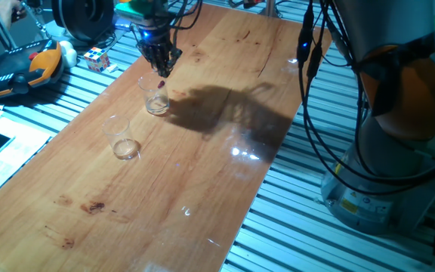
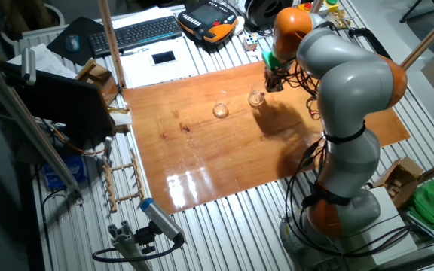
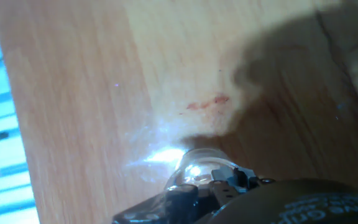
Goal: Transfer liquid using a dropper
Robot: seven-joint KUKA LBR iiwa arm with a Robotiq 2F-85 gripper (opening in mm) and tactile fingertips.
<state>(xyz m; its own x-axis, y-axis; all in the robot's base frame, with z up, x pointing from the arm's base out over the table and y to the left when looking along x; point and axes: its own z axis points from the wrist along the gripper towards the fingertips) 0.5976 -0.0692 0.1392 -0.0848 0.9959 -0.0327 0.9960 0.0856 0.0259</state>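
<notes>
The pincer (image 1: pixel 161 66) hangs right over one glass (image 1: pixel 155 96) on the counter (image 1: pixel 217 143). Its fingers are pinching the dropper (image 1: pixel 161 79), a tiny thing with a red-pink end, which points down from the pincer tips into the top of that glass.

The dropper is thin and could slip or tilt in the fingers. If the pincer goes down crooked, the dropper could bump the rim and knock the glass over. If it squeezes at the wrong time, drops could land on the wood.

The glass under the pincer seems to hold a thin bit of liquid at the bottom, but it is hard to see. The second glass (image 1: pixel 121 137) stands on the counter a little way from the pincer, nearer the fixed camera. I cannot tell what is in it.
</notes>
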